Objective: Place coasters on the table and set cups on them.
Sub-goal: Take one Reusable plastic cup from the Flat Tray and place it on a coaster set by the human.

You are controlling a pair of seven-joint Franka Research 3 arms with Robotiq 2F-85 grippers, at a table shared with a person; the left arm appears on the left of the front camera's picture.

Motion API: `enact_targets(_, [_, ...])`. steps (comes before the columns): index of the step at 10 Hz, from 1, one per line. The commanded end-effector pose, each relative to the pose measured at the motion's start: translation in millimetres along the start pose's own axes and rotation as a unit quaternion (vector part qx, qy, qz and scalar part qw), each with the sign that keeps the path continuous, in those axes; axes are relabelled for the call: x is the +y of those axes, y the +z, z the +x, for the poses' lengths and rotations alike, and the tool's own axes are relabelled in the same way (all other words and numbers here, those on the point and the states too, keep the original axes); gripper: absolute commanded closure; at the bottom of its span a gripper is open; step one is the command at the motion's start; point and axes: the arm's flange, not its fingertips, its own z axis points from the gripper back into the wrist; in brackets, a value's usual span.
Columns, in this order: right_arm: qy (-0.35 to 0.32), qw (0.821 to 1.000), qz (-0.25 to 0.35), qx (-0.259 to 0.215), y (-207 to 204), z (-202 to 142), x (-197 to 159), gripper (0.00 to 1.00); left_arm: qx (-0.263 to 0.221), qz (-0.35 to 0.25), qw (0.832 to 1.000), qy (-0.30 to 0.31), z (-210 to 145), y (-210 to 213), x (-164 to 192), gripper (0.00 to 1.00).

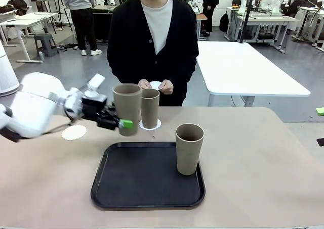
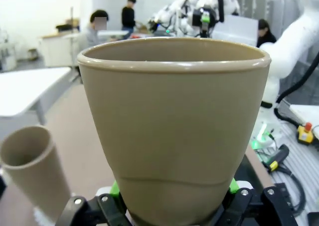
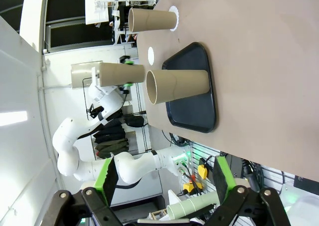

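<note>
So far, one cup [image 1: 150, 107] stands on a doily [image 1: 157, 124] just behind the black tray [image 1: 142, 178]. The left fingers [image 1: 126, 123] clamp a second cup [image 1: 126, 100], lifted just beyond the tray's far-left corner, near a bare doily [image 1: 74, 132] left of the tray. A third cup [image 1: 190, 148] waits on the tray; the right fingers [image 3: 108, 178] gape, empty.

Front camera faces across table [image 1: 263, 168]; wrist cameras share cups [image 3: 177, 85].

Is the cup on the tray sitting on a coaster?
No, the cup stands straight on the bare black tray, with nothing white under its base.
</note>
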Motion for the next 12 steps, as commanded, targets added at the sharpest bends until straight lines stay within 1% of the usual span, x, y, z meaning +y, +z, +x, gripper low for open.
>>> enact_targets(1, [0.005, 1.000, 0.010, 0.000, -1, 1, 1, 0.00, -0.022, 0.008, 0.999, 0.034, 30, 41, -7, 1.00])
enact_targets(2, [0.005, 1.000, 0.010, 0.000, -1, 1, 1, 0.00, -0.030, 0.004, 0.999, 0.040, 43, 53, -9, 1.00])
enact_targets(4, [0.005, 1.000, 0.010, 0.000, -1, 1, 1, 0.00, -0.042, 0.000, 0.998, 0.044, 58, 67, -16, 1.00])
enact_targets(5, [0.005, 1.000, 0.010, 0.000, -1, 1, 1, 0.00, -0.040, -0.003, 0.998, 0.057, 58, 67, -20, 1.00])
enact_targets(6, [0.005, 1.000, 0.010, 0.000, -1, 1, 1, 0.00, -0.035, 0.011, 0.999, 0.036, 54, 69, -14, 1.00])
enact_targets(8, [0.005, 1.000, 0.010, 0.000, -1, 1, 1, 0.00, -0.035, 0.011, 0.999, 0.036, 54, 69, -14, 1.00])
enact_targets(9, [0.005, 1.000, 0.010, 0.000, -1, 1, 1, 0.00, -0.039, 0.005, 0.998, 0.042, 54, 68, -15, 0.18])
enact_targets(10, [0.005, 1.000, 0.010, 0.000, -1, 1, 1, 0.00, -0.012, 0.054, 0.998, 0.003, 37, 93, 4, 0.18])
enact_targets(11, [0.005, 1.000, 0.010, 0.000, -1, 1, 1, 0.00, 0.018, 0.098, 0.995, -0.025, 21, 122, 18, 0.18])
enact_targets(12, [0.005, 1.000, 0.010, 0.000, -1, 1, 1, 0.00, 0.013, 0.089, 0.995, -0.032, 3, 153, 24, 0.18])
